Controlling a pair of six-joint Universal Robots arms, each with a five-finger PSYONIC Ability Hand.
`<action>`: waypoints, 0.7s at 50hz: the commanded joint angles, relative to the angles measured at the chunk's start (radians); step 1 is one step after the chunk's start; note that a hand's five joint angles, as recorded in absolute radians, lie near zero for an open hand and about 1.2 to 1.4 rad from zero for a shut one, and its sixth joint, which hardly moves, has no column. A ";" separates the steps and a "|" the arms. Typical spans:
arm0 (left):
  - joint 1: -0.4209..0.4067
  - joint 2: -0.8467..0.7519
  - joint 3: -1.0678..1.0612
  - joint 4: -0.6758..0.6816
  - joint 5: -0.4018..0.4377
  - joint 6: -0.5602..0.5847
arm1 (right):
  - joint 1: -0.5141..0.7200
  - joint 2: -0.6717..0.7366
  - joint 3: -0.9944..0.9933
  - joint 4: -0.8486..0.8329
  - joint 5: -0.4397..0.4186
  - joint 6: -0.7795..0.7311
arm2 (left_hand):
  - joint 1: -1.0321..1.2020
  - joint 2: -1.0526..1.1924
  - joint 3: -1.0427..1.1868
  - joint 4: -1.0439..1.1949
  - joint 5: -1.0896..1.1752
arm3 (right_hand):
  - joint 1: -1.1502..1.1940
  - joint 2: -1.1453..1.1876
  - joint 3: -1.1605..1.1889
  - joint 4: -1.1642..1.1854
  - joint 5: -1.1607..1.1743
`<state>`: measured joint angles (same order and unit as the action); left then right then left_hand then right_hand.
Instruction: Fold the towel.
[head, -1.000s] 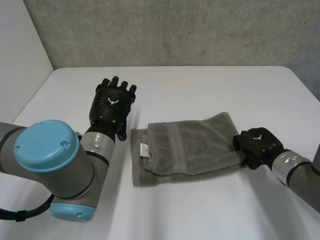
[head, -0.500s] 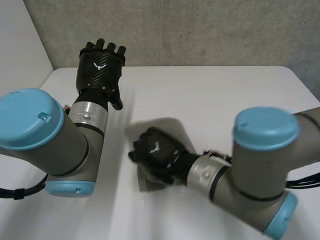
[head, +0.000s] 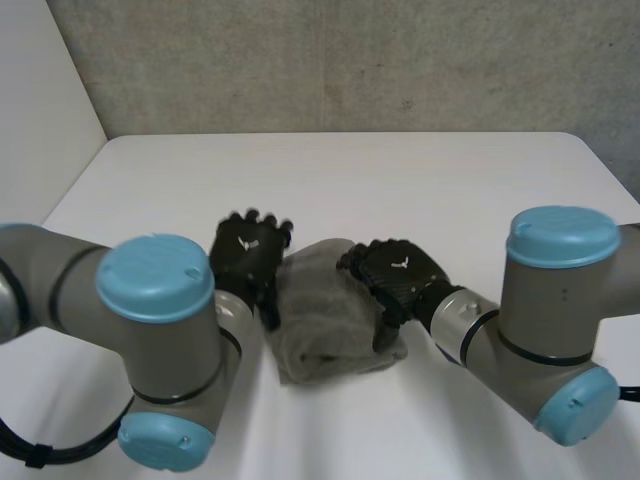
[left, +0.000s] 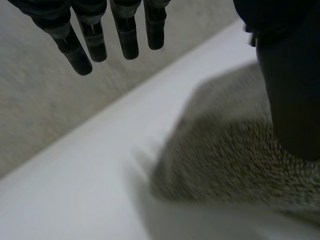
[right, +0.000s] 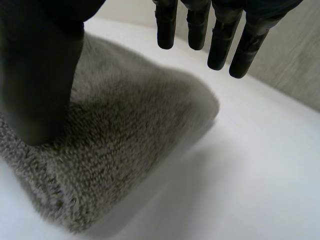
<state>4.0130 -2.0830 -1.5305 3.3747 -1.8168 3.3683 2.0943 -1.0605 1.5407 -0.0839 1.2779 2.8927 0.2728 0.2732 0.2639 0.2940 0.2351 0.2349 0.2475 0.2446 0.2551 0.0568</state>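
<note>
- Towel (head: 325, 325): a thick, grey, rumpled bundle several layers deep. It lies on the table (head: 420, 180) a little toward 6 o'clock of the middle, between the two hands.
- Left hand (head: 248, 255): at the towel's 10 o'clock, just beside its edge. The fingers (left: 127, 37) are straight and spread, gripping nothing. Whether the hand touches the cloth cannot be told.
- Right hand (head: 395, 278): over the towel's 3 o'clock side. The fingers are straight, apart and clear of the cloth. The thumb (right: 40, 80) is laid down on the top layer, and nothing is pinched.
- Hazard 1, spring-back: the pile is plush and the fold is rounded, not creased. If the thumb lifts before the layer is pressed flat, the upper flap would likely roll open toward 3 o'clock.
- Hazard 2, drag: the thumb bears on the top layer alone. A sideways withdrawal would probably pull that layer off those beneath and skew the edges.
- Hazard 3, shove: the left hand stands close to the edge with nothing held. A push from 9 o'clock could slide the whole bundle over the smooth table or bunch it against the right hand.
- Hazard 4, collision: the hands sit near each other across a small bundle. A move by either toward the middle risks fingers meeting.
</note>
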 joint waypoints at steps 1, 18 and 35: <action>-0.018 -0.066 0.003 -0.023 -0.002 0.003 | 0.004 0.100 -0.031 0.010 0.011 -0.055 | -0.059 -0.060 -0.050 -0.081 -0.196 | -0.060 -0.073 -0.070 -0.081 -0.057; -0.008 0.132 0.128 -0.038 -0.002 0.005 | -0.045 -0.235 -0.073 0.020 0.059 0.034 | -0.083 -0.083 -0.074 -0.104 -0.220 | -0.060 -0.073 -0.070 -0.081 -0.057; 0.138 0.287 0.291 -0.334 -0.067 -0.171 | -0.169 -0.362 -0.156 0.081 0.319 0.114 | -0.080 -0.080 -0.071 -0.101 -0.217 | -0.060 -0.073 -0.070 -0.081 -0.057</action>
<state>4.1156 -1.8064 -1.2642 3.1101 -1.8688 3.2639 1.9366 -1.4327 1.4033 -0.0340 1.5912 3.0146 0.2702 0.2732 0.2593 0.2939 0.2295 0.2216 0.2474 0.2446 0.2551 0.0567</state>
